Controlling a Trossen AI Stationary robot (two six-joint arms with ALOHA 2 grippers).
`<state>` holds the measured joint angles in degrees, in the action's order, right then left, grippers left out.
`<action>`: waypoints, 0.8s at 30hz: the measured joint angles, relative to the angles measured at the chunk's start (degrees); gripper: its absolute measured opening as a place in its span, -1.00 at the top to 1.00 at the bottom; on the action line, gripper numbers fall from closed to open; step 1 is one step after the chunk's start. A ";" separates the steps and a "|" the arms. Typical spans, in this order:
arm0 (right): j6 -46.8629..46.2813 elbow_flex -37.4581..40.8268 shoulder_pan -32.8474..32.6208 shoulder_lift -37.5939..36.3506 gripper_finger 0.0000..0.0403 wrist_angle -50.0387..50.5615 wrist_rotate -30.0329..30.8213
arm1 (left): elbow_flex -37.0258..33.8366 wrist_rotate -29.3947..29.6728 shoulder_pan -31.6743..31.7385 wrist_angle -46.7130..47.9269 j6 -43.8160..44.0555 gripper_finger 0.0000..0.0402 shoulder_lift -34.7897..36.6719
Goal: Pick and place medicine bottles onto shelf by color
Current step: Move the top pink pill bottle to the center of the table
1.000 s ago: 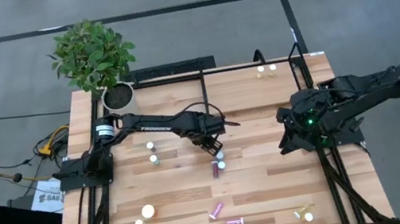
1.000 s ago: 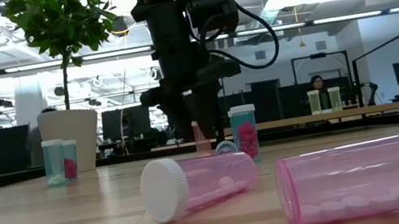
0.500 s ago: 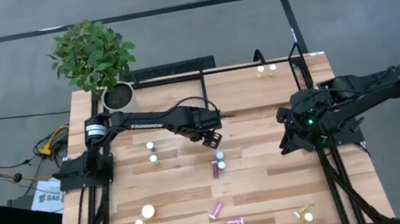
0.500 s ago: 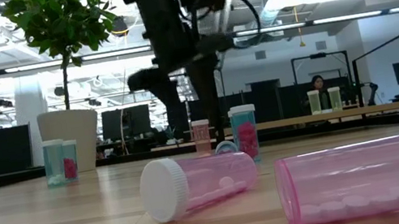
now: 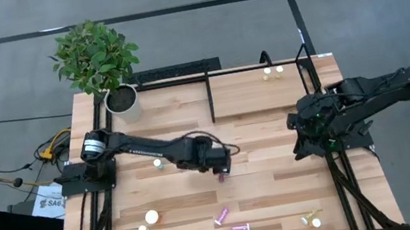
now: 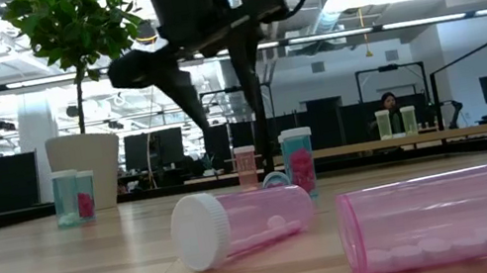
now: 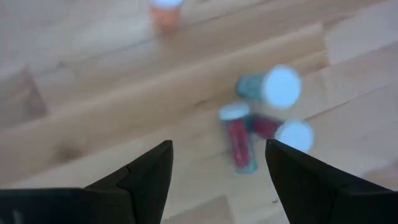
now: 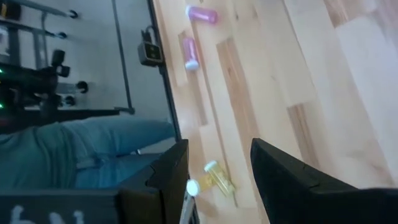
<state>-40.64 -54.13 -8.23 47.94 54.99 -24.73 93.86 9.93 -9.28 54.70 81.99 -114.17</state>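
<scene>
The left gripper [image 7: 217,165] has let go of a bottle and pulled back, fingers now spread and empty above the maroon bottle [image 7: 240,138] lying just ahead of them, so another pick looks next; right gripper [image 8: 217,165] hangs empty, part-open.
</scene>
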 joint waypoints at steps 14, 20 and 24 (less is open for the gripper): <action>-4.03 -0.02 -6.91 -2.49 0.03 7.88 0.77 | 0.06 -2.34 -8.32 -6.65 6.69 -0.21 -2.75; -13.72 -0.02 -14.83 -4.65 0.03 8.06 2.36 | 0.02 -4.64 -14.23 -10.90 9.80 -0.21 -3.08; -16.30 -0.02 -20.16 -4.41 0.03 8.01 2.40 | 0.02 -3.10 -17.68 -9.90 13.20 -0.21 -3.08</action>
<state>-56.95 -54.15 -28.39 43.53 63.00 -22.33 93.89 6.84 -26.96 44.80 95.19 -117.25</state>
